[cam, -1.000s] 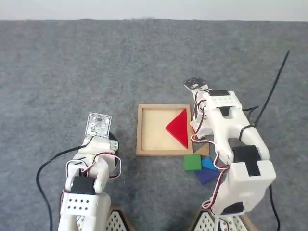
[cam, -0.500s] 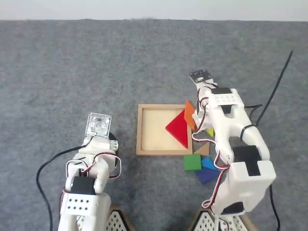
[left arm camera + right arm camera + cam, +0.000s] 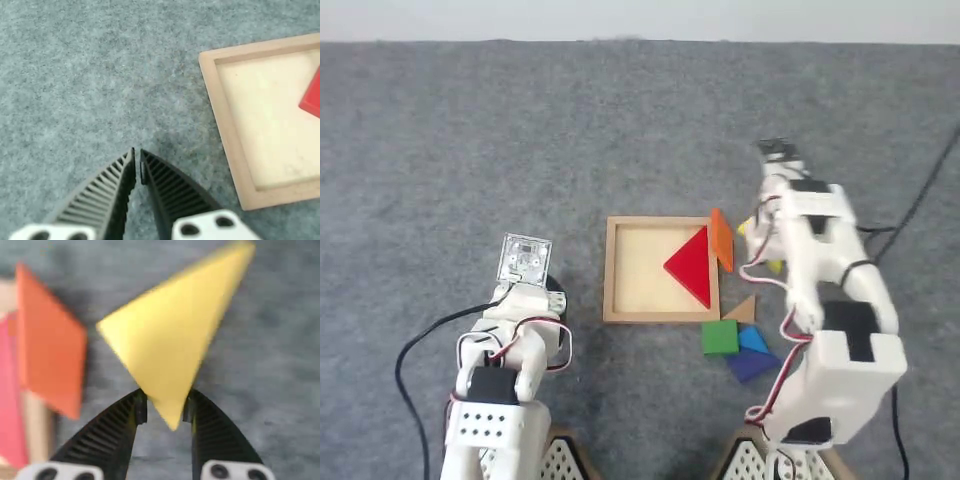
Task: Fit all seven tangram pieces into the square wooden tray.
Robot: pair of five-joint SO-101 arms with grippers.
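The left claw (image 3: 137, 155) is hanging over the grey bench (image 3: 90, 75), its two ribbed black fingers (image 3: 165, 185) meeting tip to tip with barely a slit between them. It is sitting beside the square wooden tray (image 3: 220, 112), clear of the tray's rim and not touching it. A red piece (image 3: 312, 100) is lying inside the tray, one corner showing on the pale floor.

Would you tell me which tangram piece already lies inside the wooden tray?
The red triangle, against the tray's right wall; no other piece lies within its walls.
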